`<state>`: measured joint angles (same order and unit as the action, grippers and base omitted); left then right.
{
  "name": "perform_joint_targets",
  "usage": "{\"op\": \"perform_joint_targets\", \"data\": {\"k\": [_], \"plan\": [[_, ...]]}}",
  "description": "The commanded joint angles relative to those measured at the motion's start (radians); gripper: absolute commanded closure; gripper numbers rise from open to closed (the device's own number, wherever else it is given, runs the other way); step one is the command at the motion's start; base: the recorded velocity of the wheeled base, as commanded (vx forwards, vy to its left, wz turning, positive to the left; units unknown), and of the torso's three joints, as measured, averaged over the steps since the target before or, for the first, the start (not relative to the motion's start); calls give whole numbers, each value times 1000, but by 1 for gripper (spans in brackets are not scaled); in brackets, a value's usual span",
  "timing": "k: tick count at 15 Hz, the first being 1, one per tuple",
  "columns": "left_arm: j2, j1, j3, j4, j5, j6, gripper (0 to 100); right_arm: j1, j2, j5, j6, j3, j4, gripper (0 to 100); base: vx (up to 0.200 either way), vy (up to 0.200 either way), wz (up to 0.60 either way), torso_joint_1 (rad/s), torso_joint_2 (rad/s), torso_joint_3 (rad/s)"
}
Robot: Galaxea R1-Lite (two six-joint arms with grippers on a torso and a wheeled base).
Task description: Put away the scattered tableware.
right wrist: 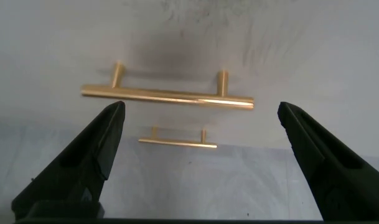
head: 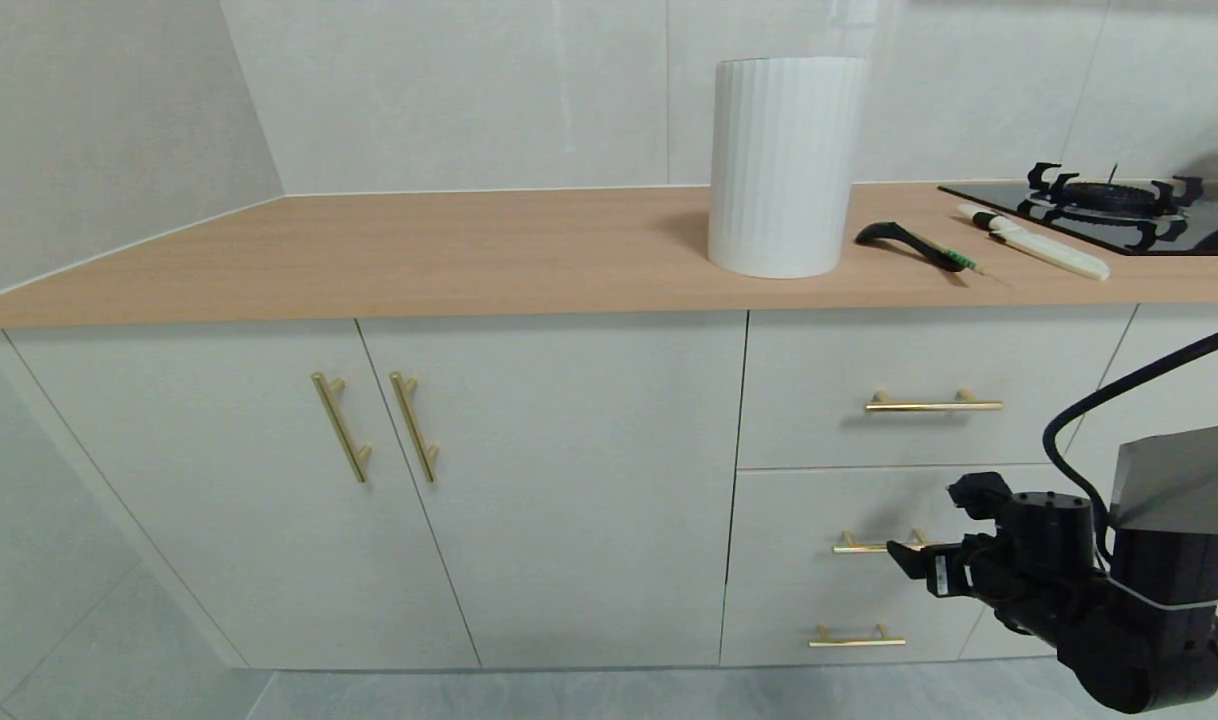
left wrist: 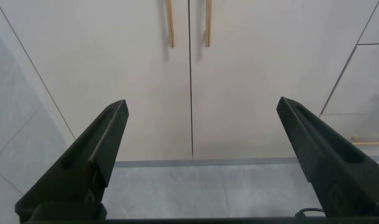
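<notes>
The right pincer [head: 937, 520] hangs released, jaws wide apart, just in front of the middle drawer's brass handle [right wrist: 167, 95]. It faces the bar squarely without touching it. The bottom drawer's handle [right wrist: 177, 142] lies just below, and the top drawer's handle [head: 934, 405] above. All three drawers are shut. The left pincer [left wrist: 201, 107] is likewise spread and holds nothing, low down before the double cupboard doors [left wrist: 190, 74].

Up on the worktop [head: 419, 250], a black utensil with a green-tipped handle [head: 909, 243] and a white knife [head: 1034, 242] lie loose. They sit between the white ribbed canister [head: 784, 165] and the gas hob [head: 1099, 205].

By my reading the task has barely begun: no tableware is stowed. Opening a drawer looks like the step in hand, and both pieces are left to lift and put away.
</notes>
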<state>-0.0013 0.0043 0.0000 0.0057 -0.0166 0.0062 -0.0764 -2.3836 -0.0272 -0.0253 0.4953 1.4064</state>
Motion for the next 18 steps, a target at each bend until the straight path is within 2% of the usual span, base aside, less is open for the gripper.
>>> {"op": "perform_joint_targets", "data": {"k": [1, 12, 18], "plan": [[1, 0, 0, 0, 0, 0, 0, -6, -69, -39, 1, 46, 2, 0, 0, 0, 0, 0, 0, 0], [1, 0, 0, 0, 1, 0, 0, -34, -132, -145, 28, 172, 13, 0, 0, 0, 0, 0, 0, 0], [1, 0, 0, 0, 0, 0, 0, -40, -164, -161, 10, 177, 11, 0, 0, 0, 0, 0, 0, 0]]}}
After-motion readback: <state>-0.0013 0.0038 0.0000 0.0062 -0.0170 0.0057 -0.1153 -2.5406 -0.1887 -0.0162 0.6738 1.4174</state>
